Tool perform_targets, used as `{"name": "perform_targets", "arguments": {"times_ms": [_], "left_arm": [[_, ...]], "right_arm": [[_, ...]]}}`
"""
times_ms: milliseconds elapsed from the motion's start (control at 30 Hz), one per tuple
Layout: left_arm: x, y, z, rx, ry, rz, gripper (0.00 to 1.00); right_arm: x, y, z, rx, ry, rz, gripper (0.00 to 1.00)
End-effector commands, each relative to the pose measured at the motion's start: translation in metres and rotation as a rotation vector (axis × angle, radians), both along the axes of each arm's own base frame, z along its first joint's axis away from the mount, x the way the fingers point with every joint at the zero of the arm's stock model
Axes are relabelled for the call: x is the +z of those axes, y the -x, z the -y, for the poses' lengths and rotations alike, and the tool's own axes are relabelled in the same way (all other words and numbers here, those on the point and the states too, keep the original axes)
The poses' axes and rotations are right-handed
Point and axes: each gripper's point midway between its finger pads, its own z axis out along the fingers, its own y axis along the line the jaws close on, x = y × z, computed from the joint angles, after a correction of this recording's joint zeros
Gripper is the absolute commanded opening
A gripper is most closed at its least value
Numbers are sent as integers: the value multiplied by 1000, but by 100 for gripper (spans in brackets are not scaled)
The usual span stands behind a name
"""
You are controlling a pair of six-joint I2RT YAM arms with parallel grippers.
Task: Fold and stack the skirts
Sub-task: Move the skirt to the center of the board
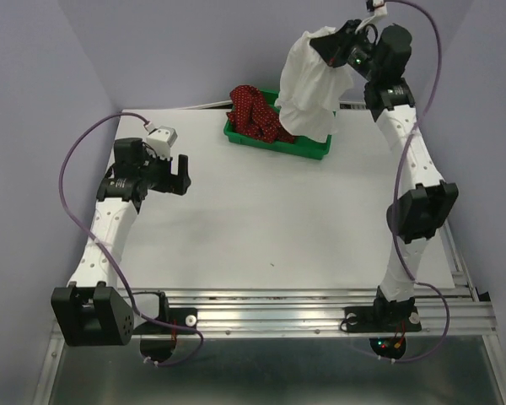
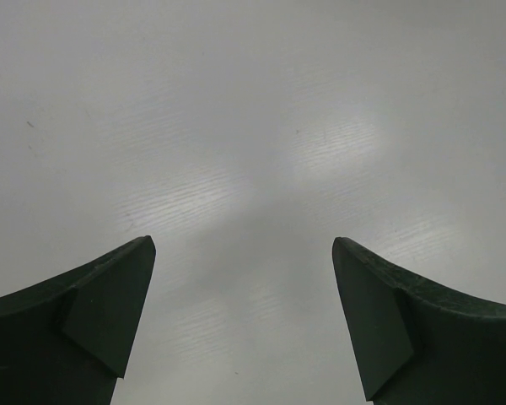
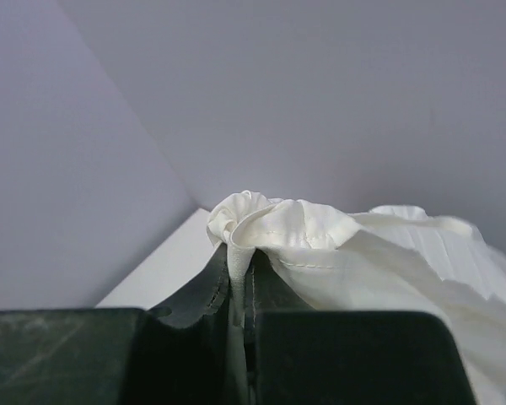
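We are seeing the right jaws pinched nearly together on a bunched edge of the white pleated skirt (image 1: 310, 84), raised high over the far right of the tabletop (image 1: 261, 219). In the right wrist view the cloth (image 3: 354, 249) is bulging out just above the tips and spilling to the right. The skirt is hanging down from the jaws, and its lower tier is draping over the green tray (image 1: 314, 152) at the far side. We cannot tell whether the hem is touching the tray.

The dark red dotted skirt (image 1: 255, 110) is lying crumpled in the left part of the tray, and part of it is rising above the rim. The white skirt is hiding the right part of the tray.

The left jaws are standing wide apart and holding nothing, and they are hovering over the bare tabletop (image 2: 253, 110) on the left, well apart from both skirts.
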Motion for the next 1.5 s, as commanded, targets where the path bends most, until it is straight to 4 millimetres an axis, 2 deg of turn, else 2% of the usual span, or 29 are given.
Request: {"name": "perform_targets", "arguments": {"times_ms": [0,67,100,133,167,200,233,267,333,367,467,500,567,600,633,733,767,900,933,967,1000,1033,1067,1100,1133,1167,1267,1333,1467], "left_arm": [[55,-5,6,-46,7,170,99],[66,-1,8,-61,10,206,99],[69,2,9,-72,9,219,99],[71,4,10,-82,11,230,99],[77,7,12,-90,14,252,99],[80,12,14,-109,12,267,99],[77,12,15,-120,11,264,99],[80,16,15,-130,7,277,99],[76,20,17,-154,-6,278,99],[72,21,17,-163,-10,270,99],[55,27,20,-228,-35,234,99],[48,28,22,-251,-38,219,99],[37,30,23,-277,-49,185,99],[33,29,23,-298,-64,180,99],[31,30,24,-318,-67,174,99],[15,30,26,-370,-105,134,98],[7,29,27,-386,-110,111,97],[-9,24,44,-482,-139,85,93],[-16,21,56,-514,-140,70,93],[-16,15,64,-526,-140,84,93],[-20,13,72,-543,-138,79,92],[-20,7,80,-551,-142,83,90],[-29,3,98,-582,-125,63,89],[-32,0,107,-593,-117,53,88],[-26,-6,118,-609,-104,64,86],[-35,-8,136,-637,-88,36,84],[-35,-21,166,-689,-74,49,80],[-29,-25,189,-719,-86,80,78],[-45,-32,228,-786,-95,62,76]], "right_arm": [[64,81,-23,168,14,104,1],[64,96,-24,178,17,86,1],[78,116,-21,184,14,113,1],[58,119,-27,201,19,65,1],[53,124,-26,202,17,46,1],[34,138,-32,241,20,-14,1],[42,149,-33,267,28,9,1],[8,154,-40,311,49,-68,1],[-24,176,-45,365,97,-128,1],[-74,184,-49,387,140,-222,1],[-132,216,-48,417,215,-322,1],[-176,228,-45,422,263,-391,1],[-206,251,-43,450,305,-438,1],[-239,269,-42,491,359,-471,1],[-252,277,-38,492,386,-489,1],[-294,304,-12,515,565,-510,1],[-308,314,5,506,677,-524,1],[-325,336,44,524,930,-448,1],[-321,341,49,516,956,-404,1],[-332,350,56,530,984,-415,1],[-335,352,60,541,1022,-378,7],[-338,356,63,557,1040,-366,18],[-348,365,67,588,1065,-370,57],[-353,368,70,589,1077,-384,74],[-358,368,73,585,1092,-399,82],[-364,367,77,579,1113,-423,85],[-368,355,93,499,1191,-483,89],[-360,347,98,435,1200,-497,89],[-332,333,91,348,1142,-470,92]]}}
